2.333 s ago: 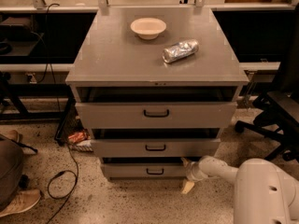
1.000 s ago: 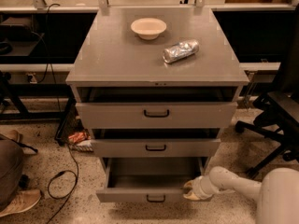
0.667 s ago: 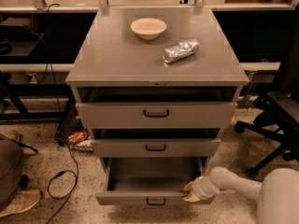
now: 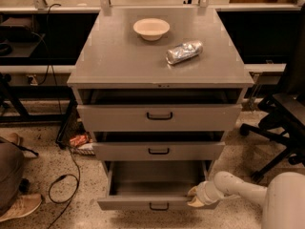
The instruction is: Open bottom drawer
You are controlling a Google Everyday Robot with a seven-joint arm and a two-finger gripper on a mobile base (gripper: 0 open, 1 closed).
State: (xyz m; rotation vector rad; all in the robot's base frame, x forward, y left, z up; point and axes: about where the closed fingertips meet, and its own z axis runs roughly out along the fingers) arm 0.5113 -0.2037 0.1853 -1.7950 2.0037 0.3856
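bottom drawer (image 4: pixel 143 203): lowest of three in the grey cabinet, pulled out toward the near side, plain grey inside showing, nothing seen in it
drawer handle (image 4: pixel 158 206): small black bar, middle of the front panel, not touched
gripper (image 4: pixel 194 197): low, near right, at the right end of the bottom drawer's front panel
fingers (image 4: pixel 193 191): pale tips, one over the panel's top edge, one against its front face, clamped on the panel
arm (image 4: pixel 238 187): white, comes in from the near right corner, runs left to the drawer
middle drawer (image 4: pixel 158 151): slightly out, dark gap above it
top drawer (image 4: pixel 159 116): taller front, slightly out, dark gap above it
cabinet top (image 4: pixel 119 56): flat grey, holds two things
bowl (image 4: pixel 151 28): cream, upright, far middle of the top
foil bundle (image 4: pixel 184 52): shiny, lying on its side, right of and nearer than the bowl, apart from it
chair (image 4: pixel 281 113): black, on the floor right of the cabinet
cable (image 4: pixel 62 185): black, looped on the floor at the left
shoe (image 4: pixel 19 206): tan, near left corner
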